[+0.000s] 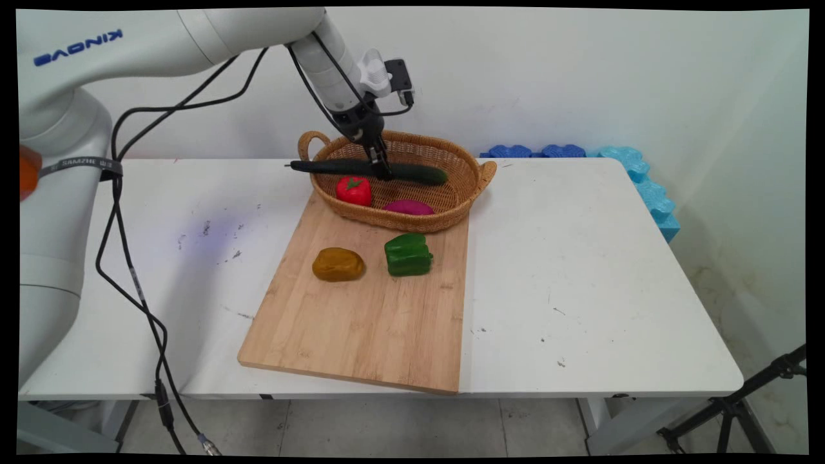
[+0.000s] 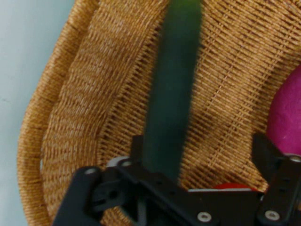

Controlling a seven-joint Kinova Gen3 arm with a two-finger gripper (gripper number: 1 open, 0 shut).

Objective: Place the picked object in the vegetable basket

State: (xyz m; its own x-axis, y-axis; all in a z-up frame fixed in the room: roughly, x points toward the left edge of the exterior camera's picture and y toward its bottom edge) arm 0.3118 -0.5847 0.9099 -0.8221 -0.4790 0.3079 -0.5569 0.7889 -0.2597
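The gripper [image 1: 380, 169] is open around a dark green cucumber [image 1: 412, 172] near its middle, with the cucumber lying in the wicker basket [image 1: 474, 183], long axis running left to right, behind the red pepper [image 1: 353, 190] and purple vegetable [image 1: 408, 207].

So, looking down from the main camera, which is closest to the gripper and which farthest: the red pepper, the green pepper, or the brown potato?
Measured from the gripper, which is over the basket with the cucumber:
1. Red pepper, inside the basket, just below the gripper.
2. Green pepper, on the cutting board, nearer the basket.
3. Brown potato, on the board's left, slightly farther.
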